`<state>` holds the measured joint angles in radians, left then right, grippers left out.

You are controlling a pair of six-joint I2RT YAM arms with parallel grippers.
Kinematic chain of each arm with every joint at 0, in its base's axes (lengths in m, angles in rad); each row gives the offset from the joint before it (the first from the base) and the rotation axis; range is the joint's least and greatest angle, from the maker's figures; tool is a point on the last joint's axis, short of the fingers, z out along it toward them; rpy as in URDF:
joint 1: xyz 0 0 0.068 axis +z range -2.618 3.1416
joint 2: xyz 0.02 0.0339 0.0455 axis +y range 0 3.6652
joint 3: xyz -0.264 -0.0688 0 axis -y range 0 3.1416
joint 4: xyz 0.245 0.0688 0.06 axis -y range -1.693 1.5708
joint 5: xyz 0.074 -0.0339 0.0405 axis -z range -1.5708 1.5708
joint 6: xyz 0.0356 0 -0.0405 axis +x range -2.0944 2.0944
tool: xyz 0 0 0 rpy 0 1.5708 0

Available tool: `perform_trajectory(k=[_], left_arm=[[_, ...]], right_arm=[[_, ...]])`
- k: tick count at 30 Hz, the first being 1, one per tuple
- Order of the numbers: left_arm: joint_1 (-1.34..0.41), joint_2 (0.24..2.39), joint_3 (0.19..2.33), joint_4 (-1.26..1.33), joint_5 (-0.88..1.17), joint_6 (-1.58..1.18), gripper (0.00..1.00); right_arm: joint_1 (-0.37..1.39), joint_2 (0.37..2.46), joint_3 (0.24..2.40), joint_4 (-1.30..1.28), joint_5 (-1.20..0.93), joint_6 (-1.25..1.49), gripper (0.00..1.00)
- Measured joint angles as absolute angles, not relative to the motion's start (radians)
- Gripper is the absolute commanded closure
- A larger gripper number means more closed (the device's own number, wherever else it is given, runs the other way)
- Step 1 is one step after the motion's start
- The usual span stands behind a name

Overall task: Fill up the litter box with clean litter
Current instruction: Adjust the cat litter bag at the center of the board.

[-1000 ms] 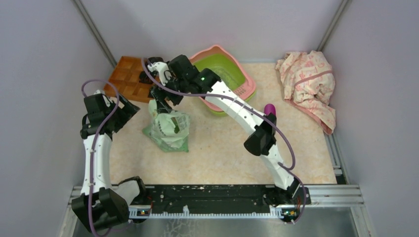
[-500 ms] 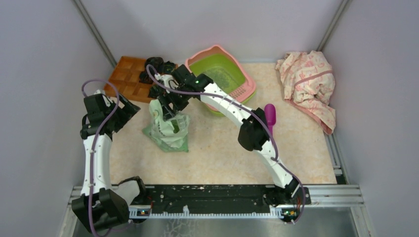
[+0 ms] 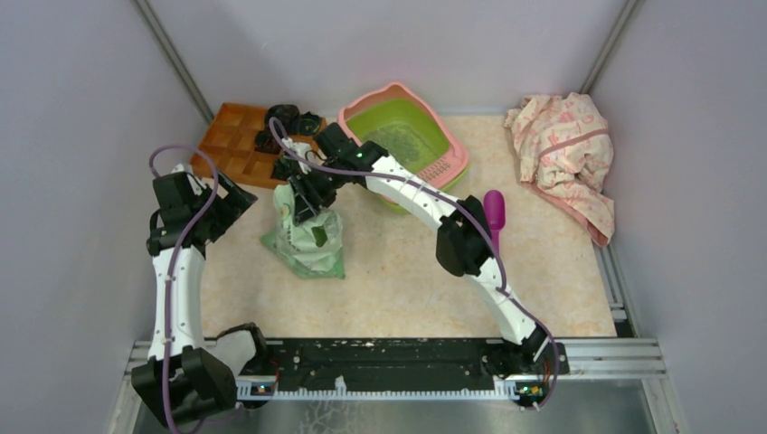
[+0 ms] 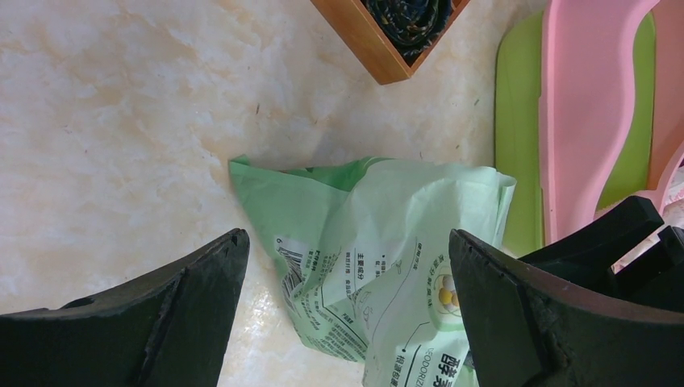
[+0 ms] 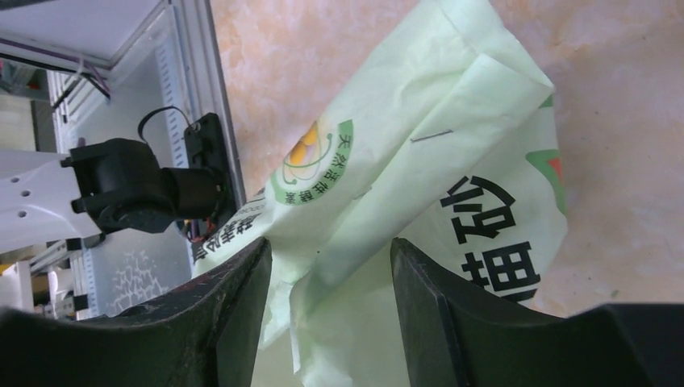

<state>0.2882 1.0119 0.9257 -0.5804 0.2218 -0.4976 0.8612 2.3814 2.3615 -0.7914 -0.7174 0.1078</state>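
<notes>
Right pincer (image 3: 304,201) lowered, clenched on bag (image 3: 312,244); litter box (image 3: 394,90) well right of it; left pincer (image 4: 347,242) spread open.

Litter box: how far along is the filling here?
Done: a patch of litter already lies in the litter box. In hand: the right gripper straddles the top of the bag; the left gripper hovers open. Left: much green floor shows, so more pouring.

One litter box (image 3: 375,117), one bag (image 3: 312,249), one tray (image 3: 237,145), one cloth (image 3: 565,154), one purple object (image 3: 494,208).
</notes>
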Motion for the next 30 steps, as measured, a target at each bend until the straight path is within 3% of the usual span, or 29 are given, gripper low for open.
perform_trajectory(k=[2,9,11,20,30], left_arm=[[0.288,1.010,0.924,-0.577,0.222,-0.498,0.01],[0.288,1.005,0.908,-0.566,0.223,-0.498,0.01],[0.288,1.004,0.905,-0.564,0.223,-0.498,0.01],[0.288,0.994,0.904,-0.561,0.225,-0.498,0.01],[0.288,0.981,0.904,-0.561,0.225,-0.498,0.01]], right_arm=[[0.861,2.373,2.346,-0.770,-0.733,0.116,0.52],[0.861,2.354,2.317,-0.716,-0.789,0.165,0.93],[0.861,2.354,2.317,-0.712,-0.797,0.177,0.99],[0.873,2.309,2.317,-0.717,-0.698,0.192,1.00],[0.974,2.046,2.315,-0.749,-0.400,0.015,1.00]])
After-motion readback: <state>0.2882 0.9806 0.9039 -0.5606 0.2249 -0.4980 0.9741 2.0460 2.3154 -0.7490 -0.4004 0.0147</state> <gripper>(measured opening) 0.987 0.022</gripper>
